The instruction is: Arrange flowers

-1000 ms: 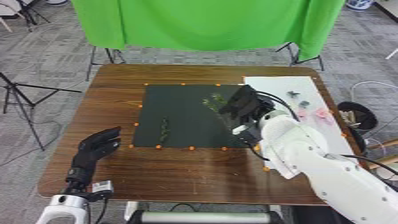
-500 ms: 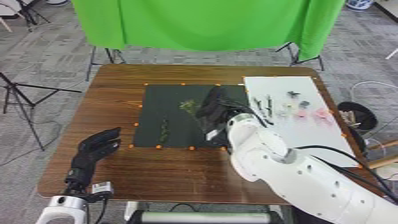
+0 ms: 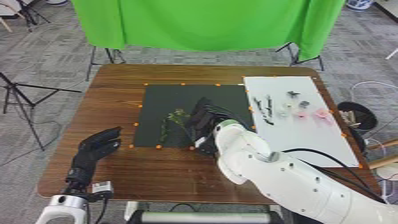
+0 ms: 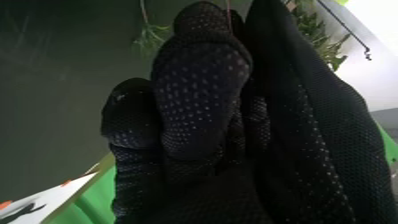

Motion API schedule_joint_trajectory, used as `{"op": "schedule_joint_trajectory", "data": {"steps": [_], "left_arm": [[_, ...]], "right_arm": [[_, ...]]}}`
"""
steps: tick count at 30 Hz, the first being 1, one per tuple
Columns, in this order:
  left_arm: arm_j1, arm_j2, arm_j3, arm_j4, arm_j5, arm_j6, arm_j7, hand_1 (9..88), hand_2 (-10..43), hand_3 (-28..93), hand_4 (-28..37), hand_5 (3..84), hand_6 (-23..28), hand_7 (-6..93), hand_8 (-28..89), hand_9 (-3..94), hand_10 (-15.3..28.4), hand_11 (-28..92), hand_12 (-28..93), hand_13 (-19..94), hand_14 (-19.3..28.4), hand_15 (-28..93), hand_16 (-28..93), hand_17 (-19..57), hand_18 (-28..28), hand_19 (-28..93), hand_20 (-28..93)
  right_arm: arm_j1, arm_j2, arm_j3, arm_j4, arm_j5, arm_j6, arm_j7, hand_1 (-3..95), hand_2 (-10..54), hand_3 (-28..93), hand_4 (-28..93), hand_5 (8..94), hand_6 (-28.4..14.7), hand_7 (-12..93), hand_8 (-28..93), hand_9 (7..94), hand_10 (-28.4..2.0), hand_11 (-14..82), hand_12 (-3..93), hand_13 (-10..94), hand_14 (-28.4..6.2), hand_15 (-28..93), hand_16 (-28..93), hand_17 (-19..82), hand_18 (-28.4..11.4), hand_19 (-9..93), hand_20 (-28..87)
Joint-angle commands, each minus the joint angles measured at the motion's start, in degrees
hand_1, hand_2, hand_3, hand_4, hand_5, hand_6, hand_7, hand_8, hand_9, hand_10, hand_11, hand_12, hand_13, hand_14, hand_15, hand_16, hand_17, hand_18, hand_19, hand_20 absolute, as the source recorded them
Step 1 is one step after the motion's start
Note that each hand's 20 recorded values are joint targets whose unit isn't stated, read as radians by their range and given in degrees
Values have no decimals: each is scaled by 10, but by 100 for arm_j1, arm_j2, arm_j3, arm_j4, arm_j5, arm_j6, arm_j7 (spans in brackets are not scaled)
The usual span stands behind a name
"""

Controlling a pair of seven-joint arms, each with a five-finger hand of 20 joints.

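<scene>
Checking for hazards first, noted slipping or twisting of the light-green sprig (image 3: 179,117) as the likeliest fault, owing to a very thin stem (image 4: 229,7) under a bulky glove. Rated a tangle as the next risk, given the closeness of that leafy head to the dark-green sprig (image 3: 164,131) on the black mat (image 3: 167,100); could not tell from the head view whether touching or slightly apart. Also flagged possible crushing or dragging of foliage, caused by the broad glove low over the mat and by leaves (image 4: 315,35) just behind the fingers in the wrist view. Judged a slow release with a clear lift advisable, to avoid snagging the stem on the fabric. Found the right hand (image 3: 204,125) over the mat with a narrow grasp, thumb folded in against the fingers and, by best judgement, pinching the light-green sprig. Could not establish the firmness of the hold or any contact between sprig and mat. Recorded the left hand (image 3: 99,145) above the worktop (image 3: 133,185), well apart from the mat, loosely extended and holding nothing. Located the pink flowers (image 3: 322,115) on the white sheet (image 3: 298,137), to the right of the mat, still to be arranged.
</scene>
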Motion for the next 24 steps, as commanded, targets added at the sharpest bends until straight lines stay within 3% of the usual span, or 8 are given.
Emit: {"op": "schedule_joint_trajectory", "data": {"steps": [1,24], "left_arm": [[64,-15,62,96,-1,-135,-170,368,-95,610,-119,458,14,148,-58,365,111,220,175,330,168,255,18,63,155,191,199],[86,-28,56,120,8,-223,-132,367,-95,609,-117,457,12,147,-57,364,110,217,177,327,167,251,21,52,160,195,199]], "right_arm": [[87,-112,-37,101,-5,154,13,730,-95,432,-25,792,-78,185,185,937,-160,239,224,937,-64,499,149,781,-46,778,348],[13,-85,-75,139,116,108,40,656,-95,439,-8,784,-76,184,171,937,-158,243,215,937,-63,498,149,781,-52,783,337]]}}
